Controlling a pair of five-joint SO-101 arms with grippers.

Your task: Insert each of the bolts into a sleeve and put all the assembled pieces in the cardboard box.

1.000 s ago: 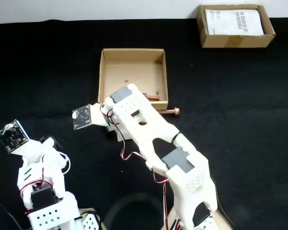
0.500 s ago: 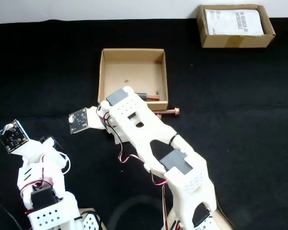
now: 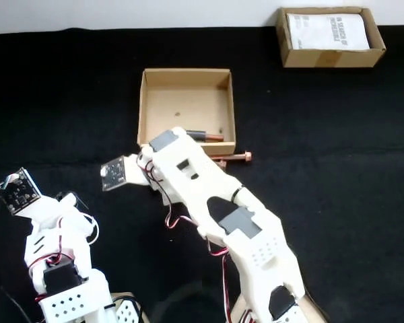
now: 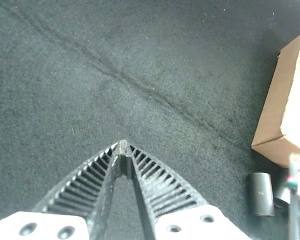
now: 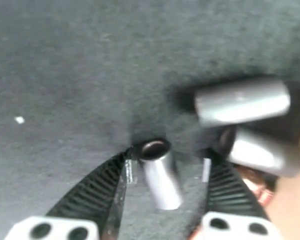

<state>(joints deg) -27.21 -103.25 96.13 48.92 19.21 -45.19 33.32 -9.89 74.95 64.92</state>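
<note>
Black cloth (image 3: pixel 337 202): right gripper (image 5: pixel 166 163) gapes around a sleeve (image 5: pixel 161 177) — seemingly loose; left gripper (image 4: pixel 123 150) closed.

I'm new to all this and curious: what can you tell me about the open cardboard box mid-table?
The cardboard box is tan, square, shallow and open-topped, sitting flat on the black cloth. Inside, against the wall nearest the arms, lies one grey and copper piece. A copper bolt lies just outside that wall. The right arm overlaps that wall's left part.

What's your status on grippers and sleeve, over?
Left gripper shut, empty. Right gripper open, straddling a sleeve, not clamped. Two other sleeves close alongside, could snag.
</note>
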